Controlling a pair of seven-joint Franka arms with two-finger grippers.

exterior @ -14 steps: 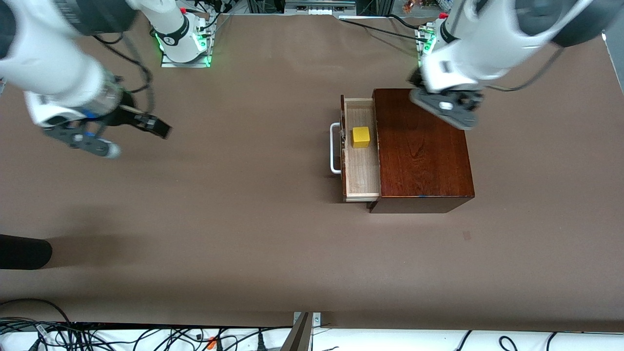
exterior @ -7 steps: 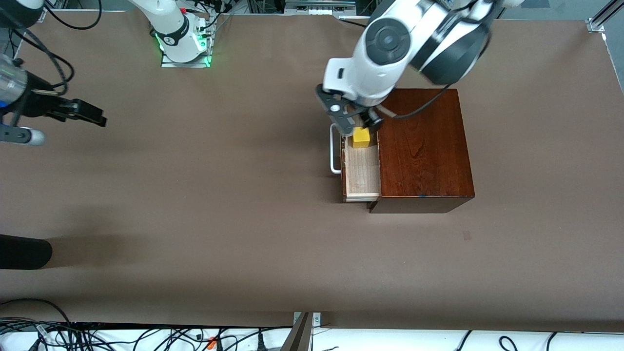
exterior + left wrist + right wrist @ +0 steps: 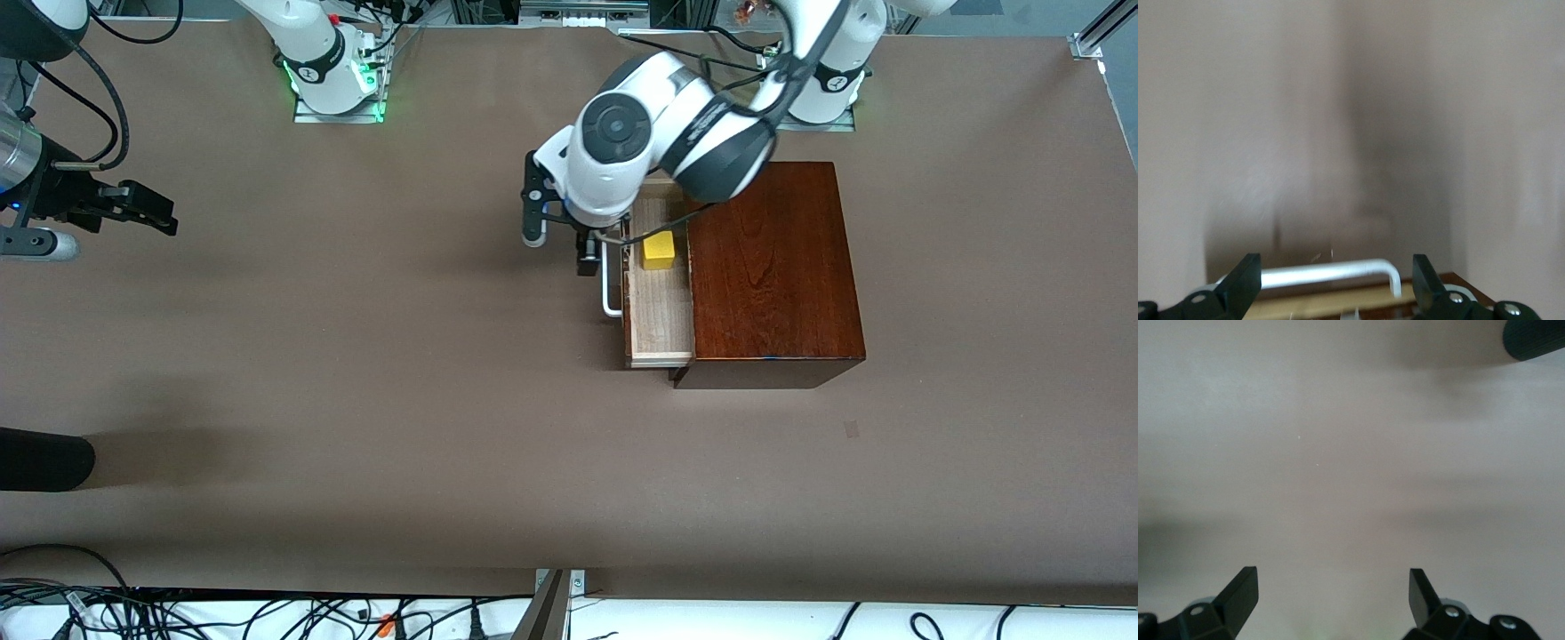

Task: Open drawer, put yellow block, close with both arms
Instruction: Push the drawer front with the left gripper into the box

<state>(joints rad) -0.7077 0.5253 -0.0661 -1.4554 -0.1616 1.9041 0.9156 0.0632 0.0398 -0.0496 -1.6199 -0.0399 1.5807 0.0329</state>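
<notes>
The drawer (image 3: 659, 311) stands pulled out of the dark wooden box (image 3: 773, 267). The yellow block (image 3: 659, 250) lies in the drawer's pale tray. My left gripper (image 3: 560, 238) is open, in front of the drawer, close to the end of the white loop handle (image 3: 610, 276) that is farther from the front camera. In the left wrist view the handle (image 3: 1331, 273) shows between the open fingers (image 3: 1245, 283) of the left gripper (image 3: 1336, 288). My right gripper (image 3: 133, 218) is open and empty over bare table at the right arm's end, as the right wrist view (image 3: 1331, 600) shows.
A black rounded object (image 3: 44, 458) lies at the table's edge at the right arm's end, nearer the front camera; it also shows in the right wrist view (image 3: 1535, 337). Cables (image 3: 178, 613) run along the near edge. Brown table (image 3: 400, 373) spreads in front of the drawer.
My left arm swung from over the box, across the drawer, down in front of the handle. My right arm drew back toward its end of the table. The block stayed in the drawer.
</notes>
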